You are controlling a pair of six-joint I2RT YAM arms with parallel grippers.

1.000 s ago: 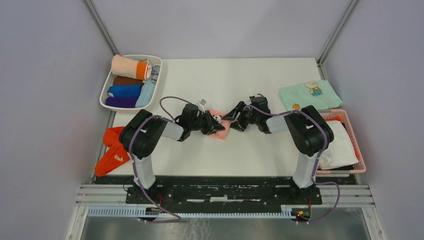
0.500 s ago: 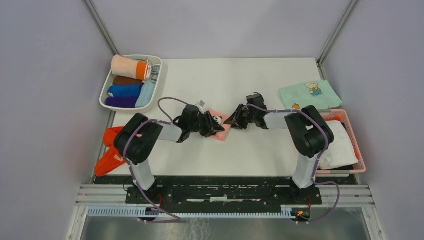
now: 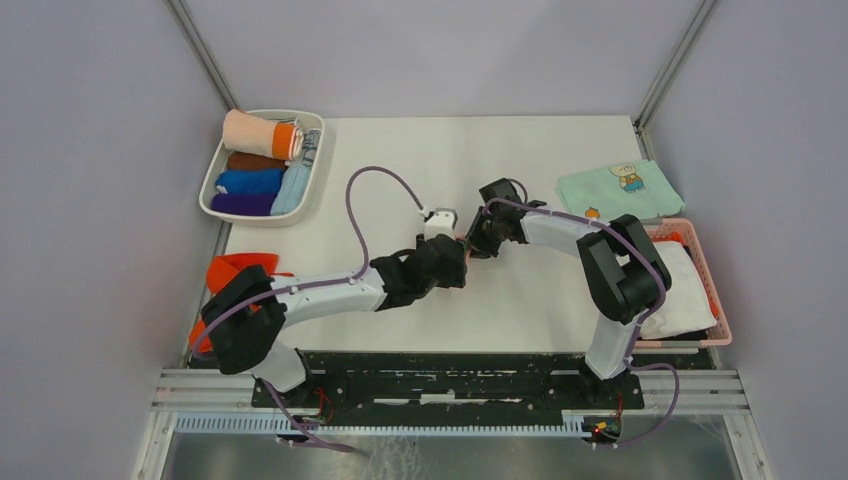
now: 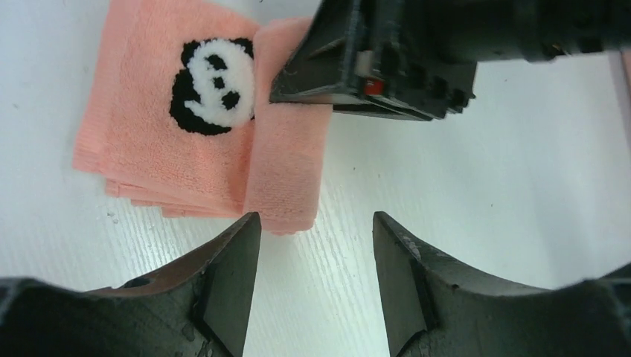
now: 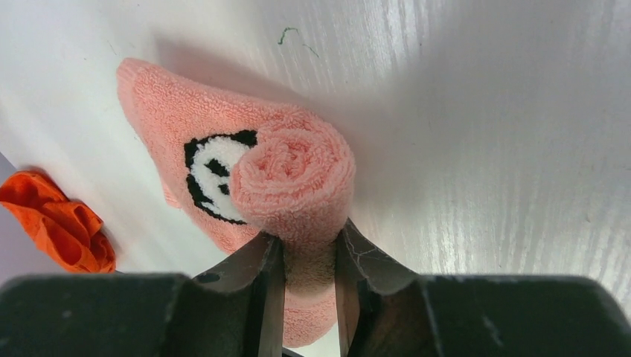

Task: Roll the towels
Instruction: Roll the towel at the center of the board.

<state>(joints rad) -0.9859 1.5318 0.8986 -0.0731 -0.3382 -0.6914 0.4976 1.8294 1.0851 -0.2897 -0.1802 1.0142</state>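
Grey walls (image 3: 430, 55) enclose a white desk (image 3: 420, 150), seen from above. Two black-and-silver arms are bolted at its near edge. The left arm (image 3: 320, 290) stretches low across the desk toward its middle, and the right arm (image 3: 610, 265) bends inward to meet it.

At the desk's right edge sits a pink basket (image 3: 712, 290) holding a white cloth (image 3: 678, 290). At the far left corner, a white tray (image 3: 207, 190) holds rolled towels (image 3: 250, 182) in peach, brown, blue and purple. A mint-green cloth (image 3: 610, 190) with a cartoon bear lies flat near the far right corner. Crumpled red-orange towels (image 3: 222, 275) lie at the left edge, partly behind the left arm.

Near the middle of the desk lies the pink panda towel (image 4: 193, 126), folded flat, with one side rolled into a tight spiral. The right end effector (image 5: 306, 249) pinches one end of that roll between its two fingers. The left end effector (image 4: 316, 245) is spread wide and holds nothing. It sits over bare desk just beside the other end of the roll, and whether its finger touches the cloth cannot be told.
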